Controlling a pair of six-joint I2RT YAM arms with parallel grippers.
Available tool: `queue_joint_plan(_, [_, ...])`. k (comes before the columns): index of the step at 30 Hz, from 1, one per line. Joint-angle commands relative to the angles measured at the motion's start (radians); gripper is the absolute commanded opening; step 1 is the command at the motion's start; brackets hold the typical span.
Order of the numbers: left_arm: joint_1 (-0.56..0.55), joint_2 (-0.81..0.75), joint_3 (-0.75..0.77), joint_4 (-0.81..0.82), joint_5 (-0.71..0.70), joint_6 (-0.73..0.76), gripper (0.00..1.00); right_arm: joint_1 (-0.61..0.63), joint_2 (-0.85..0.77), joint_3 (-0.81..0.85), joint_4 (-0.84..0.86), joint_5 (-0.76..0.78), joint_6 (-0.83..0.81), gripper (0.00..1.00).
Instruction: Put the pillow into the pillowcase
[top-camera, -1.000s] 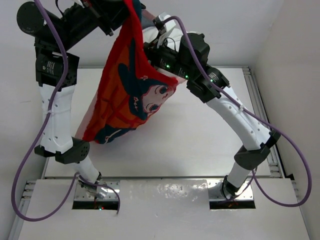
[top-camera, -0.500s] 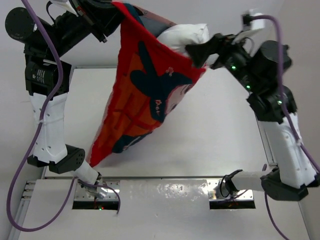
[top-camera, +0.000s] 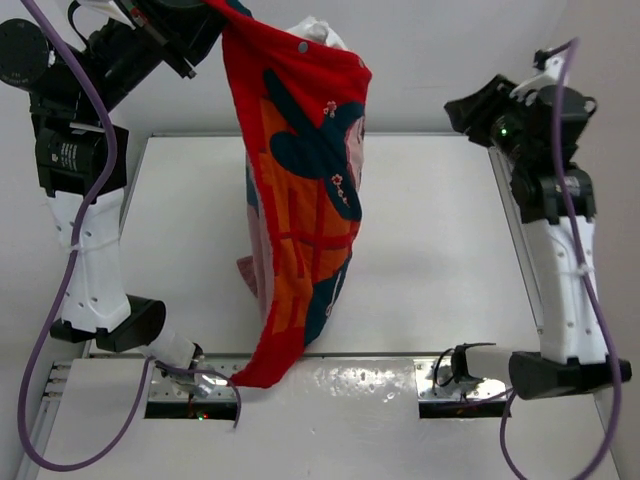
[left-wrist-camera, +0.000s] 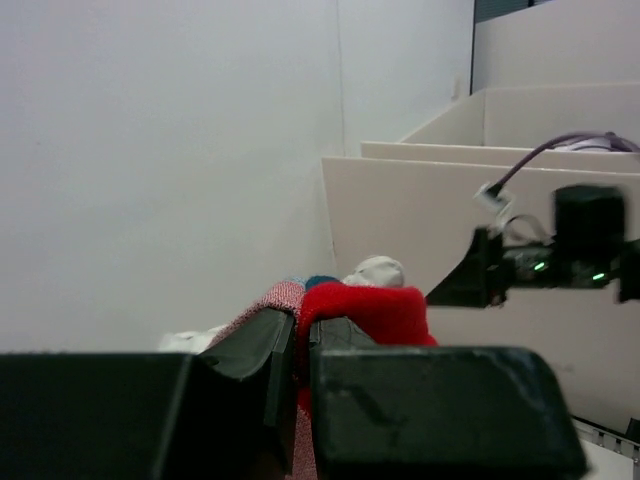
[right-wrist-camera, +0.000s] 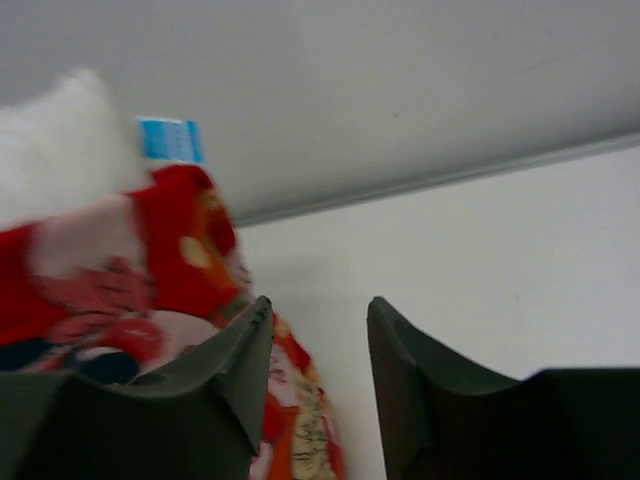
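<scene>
The red-orange pillowcase (top-camera: 305, 190) hangs in a long drape from my left gripper (top-camera: 208, 22), high above the table; its lower tip reaches the near edge. My left gripper (left-wrist-camera: 300, 335) is shut on a fold of its top edge (left-wrist-camera: 365, 310). The white pillow (top-camera: 316, 30) is mostly hidden inside and only a puffy corner pokes out at the top. It also shows in the left wrist view (left-wrist-camera: 376, 270). My right gripper (top-camera: 455, 105) is open and empty, raised to the right of the pillowcase. In the right wrist view (right-wrist-camera: 318, 325) the pillowcase (right-wrist-camera: 185, 250) and pillow (right-wrist-camera: 60, 150) lie to its left.
The white table (top-camera: 430, 250) lies below, with a metal rail (top-camera: 505, 215) along its right edge. White walls stand behind and on both sides. The arm bases (top-camera: 185, 385) sit at the near edge. My right arm (left-wrist-camera: 560, 250) shows in the left wrist view.
My right gripper has let go of the pillow end and swung away to the right. The pillowcase has dropped from a slanted spread to hang straight down from my left gripper.
</scene>
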Motion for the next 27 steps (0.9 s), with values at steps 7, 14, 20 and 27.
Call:
queue_joint_plan(7, [0.039, -0.065, -0.043, 0.263, 0.006, -0.059, 0.0, 0.153, 0.107, -0.224, 0.289, -0.268, -0.116, 0.56])
queue_joint_plan(14, [0.043, -0.06, -0.082, 0.283, 0.014, -0.063, 0.0, 0.418, 0.038, -0.457, 0.537, -0.331, -0.24, 0.73])
queue_joint_plan(20, [0.032, -0.037, -0.104, 0.348, 0.017, -0.098, 0.0, 0.648, 0.111, -0.571, 0.718, -0.277, -0.173, 0.55])
queue_joint_plan(27, [-0.023, -0.002, -0.109, 0.392, 0.023, -0.147, 0.0, 0.938, 0.125, -0.606, 0.97, 0.04, -0.211, 0.5])
